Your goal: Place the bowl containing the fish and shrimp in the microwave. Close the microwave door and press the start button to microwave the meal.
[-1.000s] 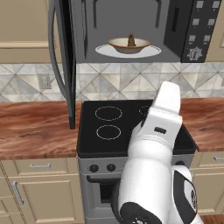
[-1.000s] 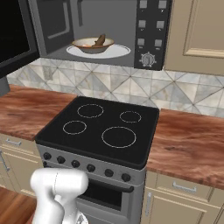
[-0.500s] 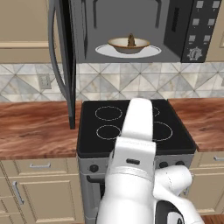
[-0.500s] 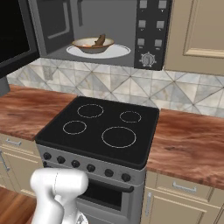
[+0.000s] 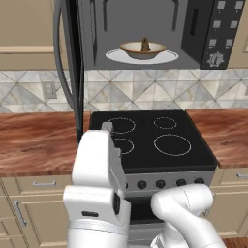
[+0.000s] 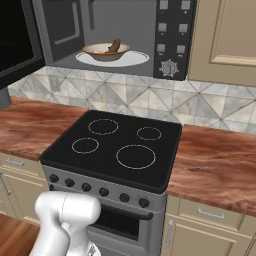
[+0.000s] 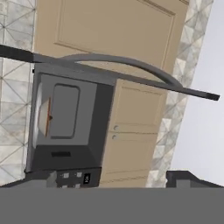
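I see the bowl (image 5: 143, 49) with the fish (image 6: 114, 46) on the white plate (image 5: 167, 56) inside the microwave (image 6: 125, 35). The microwave door (image 5: 72, 68) stands swung wide, above the stove (image 6: 125, 147). My tool (image 7: 111, 177) is open, holding nothing, facing the door's edge.
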Tool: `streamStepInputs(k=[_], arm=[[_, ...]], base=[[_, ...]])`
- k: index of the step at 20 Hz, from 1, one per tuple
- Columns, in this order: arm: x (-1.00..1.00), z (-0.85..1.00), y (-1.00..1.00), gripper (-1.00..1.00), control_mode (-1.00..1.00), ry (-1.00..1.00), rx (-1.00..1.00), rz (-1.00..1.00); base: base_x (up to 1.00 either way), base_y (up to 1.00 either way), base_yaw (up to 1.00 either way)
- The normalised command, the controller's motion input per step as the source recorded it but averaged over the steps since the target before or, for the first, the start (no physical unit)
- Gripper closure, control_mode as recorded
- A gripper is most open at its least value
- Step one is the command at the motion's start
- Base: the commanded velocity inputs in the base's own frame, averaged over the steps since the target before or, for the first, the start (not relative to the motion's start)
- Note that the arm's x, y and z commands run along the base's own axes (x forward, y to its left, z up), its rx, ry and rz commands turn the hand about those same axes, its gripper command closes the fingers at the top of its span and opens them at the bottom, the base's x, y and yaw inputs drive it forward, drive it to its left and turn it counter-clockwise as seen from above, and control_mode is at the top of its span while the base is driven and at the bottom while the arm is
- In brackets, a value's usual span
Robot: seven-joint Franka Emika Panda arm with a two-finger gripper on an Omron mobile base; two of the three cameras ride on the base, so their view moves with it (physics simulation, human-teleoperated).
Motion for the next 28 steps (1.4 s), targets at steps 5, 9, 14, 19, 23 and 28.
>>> streamStepInputs(k=[5, 9, 14, 19, 23, 28], arm=[[0.08, -0.05, 0.5, -1.0, -1.0, 0.02, -0.11, 0.0], [0.33, -0.18, 0.47, -1.0, -1.0, 0.07, -0.1, 0.0], [0.44, -0.21, 0.38, -1.0, -1.0, 0.07, -0.06, 0.0], [0.47, -0.16, 0.38, -1.0, -1.0, 0.06, -0.05, 0.0], [0.48, -0.07, 0.39, -1.0, -1.0, 0.06, -0.06, -0.01], [0.47, 0.0, 0.33, -1.0, -1.0, 0.03, -0.06, -0.01]], base=[[0.0, 0.0, 0.0], [0.0, 0.0, 0.0], [0.0, 0.0, 0.0], [0.0, 0.0, 0.0], [0.0, 0.0, 0.0], [0.0, 0.0, 0.0]])
